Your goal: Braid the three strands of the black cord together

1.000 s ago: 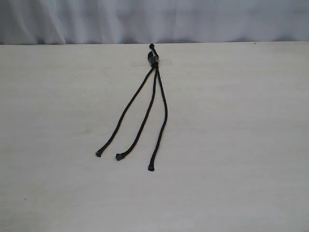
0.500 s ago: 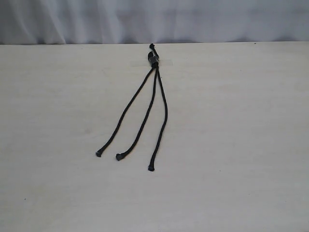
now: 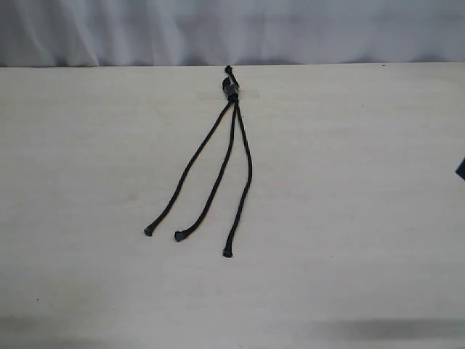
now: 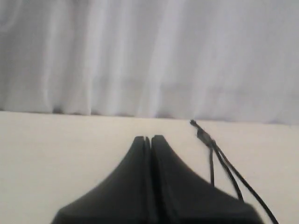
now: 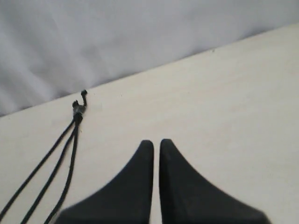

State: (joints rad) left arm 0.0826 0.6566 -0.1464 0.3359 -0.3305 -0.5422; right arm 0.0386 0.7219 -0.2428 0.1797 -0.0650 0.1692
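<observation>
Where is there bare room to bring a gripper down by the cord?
Bare pale tabletop flanks the thin black three-strand cord left and right, and past the strand tips. Tight only between the strands near the knotted top.

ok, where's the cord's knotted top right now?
Exterior view: the knotted top sits mid-width near the far edge of the table, before the white curtain, the three strands fanning toward the camera.

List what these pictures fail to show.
Strands: tips lost in both wrist views, past frame edges or behind the left gripper.
Knotted top: too small everywhere to read its binding.
Dark shape, exterior view: cut by the edge, unidentifiable.
Right gripper: thin slit; shut or not, unclear.
</observation>
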